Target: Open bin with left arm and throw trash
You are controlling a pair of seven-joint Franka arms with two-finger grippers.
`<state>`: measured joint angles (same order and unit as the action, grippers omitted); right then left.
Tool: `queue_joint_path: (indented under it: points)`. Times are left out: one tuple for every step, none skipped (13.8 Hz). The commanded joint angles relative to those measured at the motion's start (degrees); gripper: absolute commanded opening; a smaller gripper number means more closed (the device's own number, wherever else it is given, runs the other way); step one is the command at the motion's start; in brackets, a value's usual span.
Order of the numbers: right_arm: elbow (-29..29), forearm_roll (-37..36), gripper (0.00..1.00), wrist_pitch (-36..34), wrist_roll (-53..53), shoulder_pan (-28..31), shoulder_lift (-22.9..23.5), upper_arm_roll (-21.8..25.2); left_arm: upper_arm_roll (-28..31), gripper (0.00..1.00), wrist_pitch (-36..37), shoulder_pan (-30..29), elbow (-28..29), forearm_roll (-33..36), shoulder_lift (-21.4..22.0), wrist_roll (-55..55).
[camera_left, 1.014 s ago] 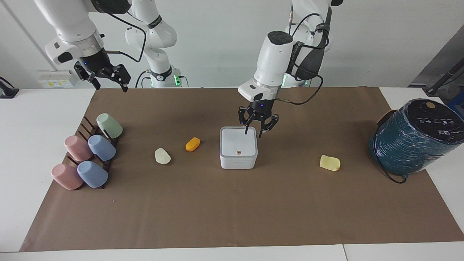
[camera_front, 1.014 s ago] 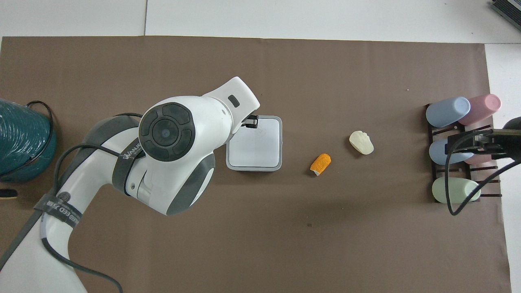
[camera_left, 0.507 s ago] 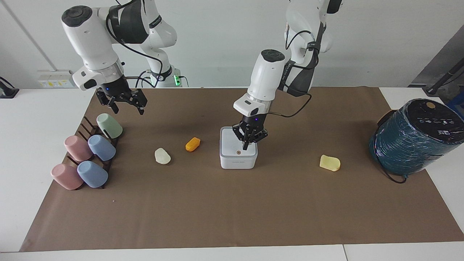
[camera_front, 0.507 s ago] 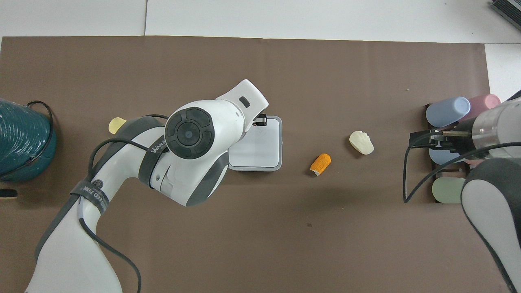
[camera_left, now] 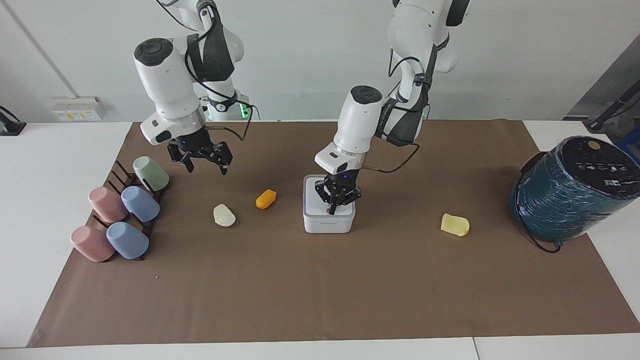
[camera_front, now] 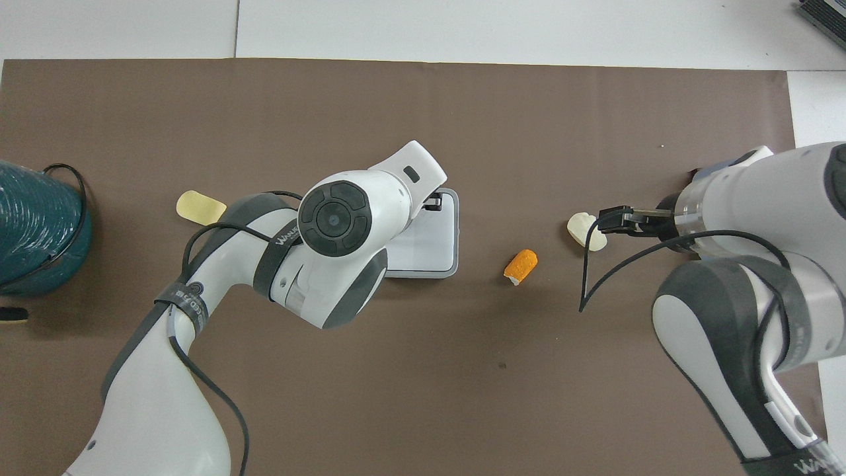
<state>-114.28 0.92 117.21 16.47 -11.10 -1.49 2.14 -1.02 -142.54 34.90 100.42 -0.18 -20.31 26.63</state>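
Note:
The white bin (camera_left: 327, 226) stands mid-mat with its lid down. My left gripper (camera_left: 332, 209) is shut, and its tips rest on the lid where the round button sits. In the overhead view the left wrist covers much of the bin (camera_front: 437, 246). My right gripper (camera_left: 206, 169) hangs open with nothing in it, over the mat between the green cup and the cream-white trash lump (camera_left: 224, 215). From above, the right gripper (camera_front: 612, 221) overlaps that cream lump (camera_front: 580, 229). The orange lump (camera_left: 265, 198) (camera_front: 521, 266) lies beside the bin. The pale yellow lump (camera_left: 455, 224) (camera_front: 200, 207) lies toward the left arm's end.
A dark rack with several pastel cups (camera_left: 125, 212) lies at the right arm's end of the brown mat (camera_left: 320, 290). A large teal wrapped cylinder (camera_left: 575, 192) (camera_front: 36, 228) with a black cable stands at the left arm's end.
My left gripper came down from above the bin's robot-side edge onto the lid at the button. My right arm swung in and lowered from the mat's corner toward the cream lump.

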Motion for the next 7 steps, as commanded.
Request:
queue_joint_path:
  points:
    - [-0.6, 0.7, 1.0, 4.8, -8.2, 0.4, 4.0, 0.0, 0.8, 0.0, 0.9, 1.5, -0.2, 0.0, -1.1, 0.8]
    - [-0.6, 0.7, 1.0, 7.5, -12.8, 0.6, 6.0, 0.0, 0.8, 0.0, 3.0, 1.5, -0.6, 0.1, -0.7, 0.7]
    - [-0.6, 0.7, 1.0, 9.9, -16.9, 1.0, 7.6, 0.0, 0.8, 0.0, 5.1, 1.3, -0.7, 0.2, 0.2, 0.6]
    - [-0.7, 0.7, 1.0, 11.9, -20.8, 1.1, 9.3, 0.0, 0.8, 0.0, 7.3, 1.2, -0.7, 0.3, 1.8, 0.4]
    - [-1.5, 0.7, 1.0, 13.9, -23.8, 1.5, 10.6, 0.0, 0.8, 0.0, 10.4, 1.1, -0.7, 0.3, 3.3, 0.3]
    - [-2.6, 0.7, 1.0, 16.0, -25.9, 1.6, 11.2, 0.0, 0.8, 0.0, 13.6, 1.0, -0.6, 0.3, 5.0, 0.0]
    - [-3.9, 0.8, 1.0, 17.2, -26.7, 1.6, 11.4, 0.0, 0.8, 0.0, 16.7, 0.8, -0.4, 0.2, 6.8, -0.1]
